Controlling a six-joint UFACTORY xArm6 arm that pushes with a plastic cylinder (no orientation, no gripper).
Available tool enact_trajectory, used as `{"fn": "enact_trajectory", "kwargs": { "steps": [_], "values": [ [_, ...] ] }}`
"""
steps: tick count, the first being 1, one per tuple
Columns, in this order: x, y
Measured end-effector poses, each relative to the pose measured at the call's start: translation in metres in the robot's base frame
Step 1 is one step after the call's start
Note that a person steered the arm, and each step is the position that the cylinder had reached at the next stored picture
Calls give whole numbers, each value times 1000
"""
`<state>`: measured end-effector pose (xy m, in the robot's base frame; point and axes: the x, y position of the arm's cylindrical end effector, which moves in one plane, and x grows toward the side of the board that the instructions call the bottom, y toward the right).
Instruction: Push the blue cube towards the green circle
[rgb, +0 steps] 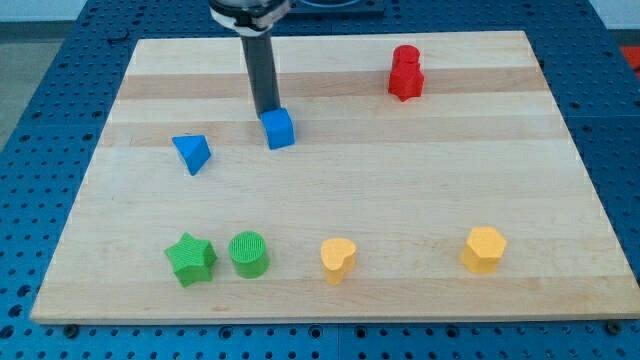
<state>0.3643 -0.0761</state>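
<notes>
Wooden counter (420, 180), eight coloured blocks, one dark rod.

No pincer fitted, so nothing held and no opening to report; my tip (267, 112) touching the top-left edge of the blue cube (280, 129), on its side toward the view's top. Blue cube in the upper-middle area, left of centre. Blue triangular block (192, 153) to its left, apart. Green circle (249, 254) near the view's bottom, well below the cube, just beside a green star (190, 259). Yellow heart-like block (338, 259) and yellow hexagonal block (484, 249) along the bottom row. Two red blocks (405, 73) touching, upper right; shapes unclear.
</notes>
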Motion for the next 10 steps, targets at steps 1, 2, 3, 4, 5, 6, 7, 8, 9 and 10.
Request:
{"fn": "enact_trajectory", "kwargs": {
  "steps": [1, 2, 3, 4, 5, 6, 7, 8, 9, 10],
  "values": [
    [30, 25],
    [59, 42],
    [84, 49],
    [102, 50],
    [115, 50],
    [122, 50],
    [122, 49],
    [124, 47],
    [136, 47],
    [152, 47]
  ]
}}
